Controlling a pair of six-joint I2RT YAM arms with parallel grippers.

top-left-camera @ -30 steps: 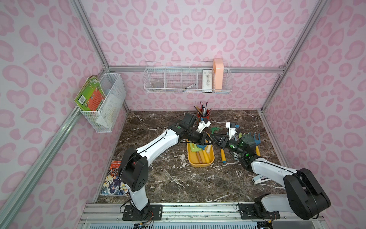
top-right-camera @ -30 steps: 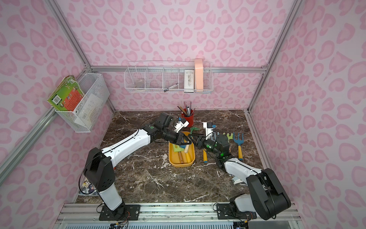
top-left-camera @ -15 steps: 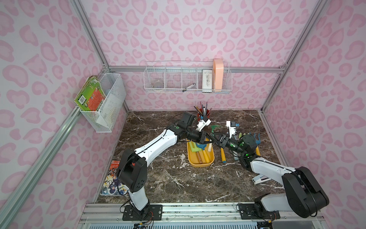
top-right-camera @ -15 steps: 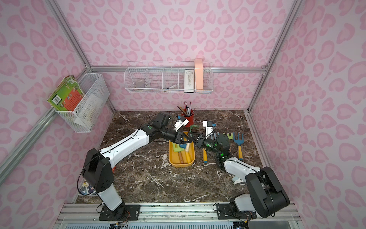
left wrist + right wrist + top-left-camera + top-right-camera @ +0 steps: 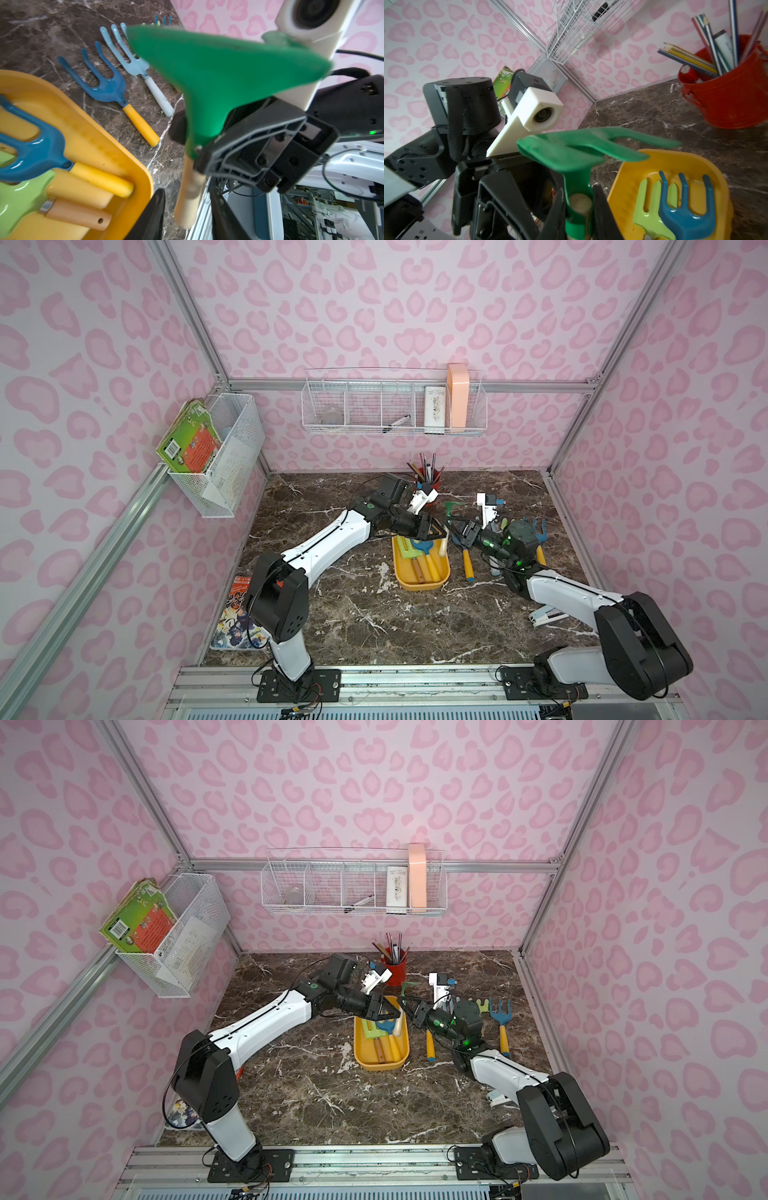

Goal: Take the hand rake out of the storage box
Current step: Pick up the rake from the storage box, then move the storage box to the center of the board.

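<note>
Now, with our right pincer (image 5: 579, 199) clamped on the hand rake (image 5: 571, 149), held clear of the storage box (image 5: 108, 137) beside it, we should slide our left pincer (image 5: 185, 214), jaws apart round the handle, straight back.

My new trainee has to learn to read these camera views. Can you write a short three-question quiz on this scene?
1. Which gripper is shut on the green hand rake? A left; B right; C neither.
2. Fill in: the red cup beyond the storage box holds ____.
3. True or false: the rake lies flat inside the box.

Key: 1 B, the right gripper clamps its neck. 2 pencils. 3 false, it is held in the air.
</note>
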